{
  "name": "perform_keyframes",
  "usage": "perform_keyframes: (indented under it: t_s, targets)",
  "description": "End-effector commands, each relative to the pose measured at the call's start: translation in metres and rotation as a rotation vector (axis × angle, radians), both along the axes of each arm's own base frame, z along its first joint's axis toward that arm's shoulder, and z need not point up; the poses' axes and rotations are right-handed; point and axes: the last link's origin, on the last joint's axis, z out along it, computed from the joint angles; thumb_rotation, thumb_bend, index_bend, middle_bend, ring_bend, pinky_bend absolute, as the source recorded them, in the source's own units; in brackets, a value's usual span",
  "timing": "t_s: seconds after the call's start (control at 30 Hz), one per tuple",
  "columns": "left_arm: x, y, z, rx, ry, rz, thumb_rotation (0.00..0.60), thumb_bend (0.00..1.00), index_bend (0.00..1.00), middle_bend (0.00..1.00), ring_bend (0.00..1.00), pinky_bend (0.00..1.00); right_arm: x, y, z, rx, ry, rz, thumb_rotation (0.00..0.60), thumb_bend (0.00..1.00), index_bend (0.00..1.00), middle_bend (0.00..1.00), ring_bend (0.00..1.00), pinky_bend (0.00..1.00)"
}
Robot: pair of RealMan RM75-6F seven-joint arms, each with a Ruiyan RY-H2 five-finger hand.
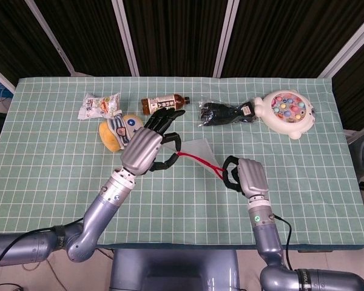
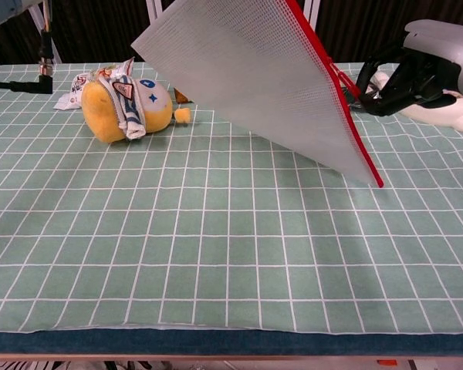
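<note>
Holding the mesh pouch point(image 2: 278, 85) aloft over the middle of the desk point(image 1: 48, 163), the left hand point(image 1: 147, 147) grips its upper end while the right hand point(image 1: 246, 176) pinches the red cord loop; plush toy point(image 1: 121, 130) sits near the far-left side.

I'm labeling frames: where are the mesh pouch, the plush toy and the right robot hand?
mesh pouch point(image 2: 270, 85), chest view, middle of its white mesh.
plush toy point(image 2: 112, 108), chest view, its yellow body.
right robot hand point(image 1: 247, 177), head view, back of the hand.
</note>
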Motion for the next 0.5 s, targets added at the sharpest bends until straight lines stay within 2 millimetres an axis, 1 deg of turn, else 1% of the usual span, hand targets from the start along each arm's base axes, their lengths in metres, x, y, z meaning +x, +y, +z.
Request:
perform_keyframes:
  t_s: [0.03, 0.2, 0.5]
  targets:
    - [-0.003, 0.002, 0.004, 0.007, -0.003, 0.003, 0.600, 0.40, 0.62, 0.08, 0.00, 0.00, -0.008, -0.004, 0.004, -0.016, 0.008, -0.023, 0.600, 0.59, 0.74, 1.00, 1.00, 1.00]
    - [-0.009, 0.005, 0.009, 0.014, 0.002, 0.011, 0.600, 0.40, 0.62, 0.08, 0.00, 0.00, -0.020, -0.011, 0.013, -0.037, 0.023, -0.054, 0.600, 0.60, 0.74, 1.00, 1.00, 1.00]
    - [-0.019, 0.014, 0.016, 0.035, 0.008, 0.033, 0.600, 0.40, 0.62, 0.08, 0.00, 0.00, -0.034, -0.019, 0.029, -0.082, 0.025, -0.089, 0.600, 0.59, 0.74, 1.00, 1.00, 1.00]
